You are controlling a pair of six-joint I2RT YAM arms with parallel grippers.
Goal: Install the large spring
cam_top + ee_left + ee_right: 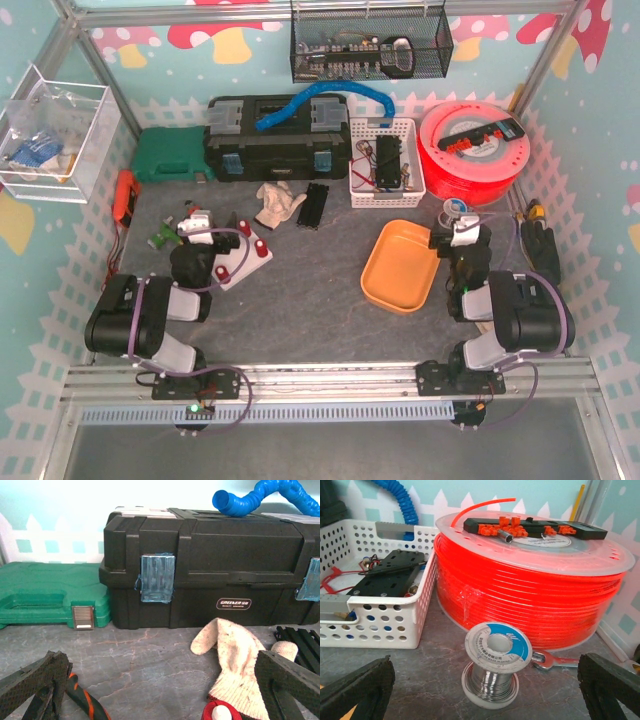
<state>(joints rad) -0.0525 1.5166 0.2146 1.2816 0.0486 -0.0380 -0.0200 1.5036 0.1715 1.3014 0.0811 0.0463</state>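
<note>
A white fixture block with red pegs (pixel 250 258) lies on the grey table just right of my left gripper (pixel 198 226). One red peg with a white top (pixel 220 713) shows at the bottom edge of the left wrist view. I cannot make out a large spring in any view. My left gripper (pixel 160 680) is open and empty, low over the table, facing the black toolbox (pixel 210 570). My right gripper (pixel 463 226) is open and empty too (pixel 485 680), with a solder spool (pixel 497 665) standing just ahead between its fingers.
A dirty white glove (pixel 235 665) and orange-handled pliers (pixel 82 697) lie near the left gripper, with a green case (pixel 50 597) behind. An orange filament spool (pixel 535 580), a white basket (pixel 370 595) and a wrench (pixel 550 660) are by the right gripper. An orange tray (pixel 402 265) lies between the arms.
</note>
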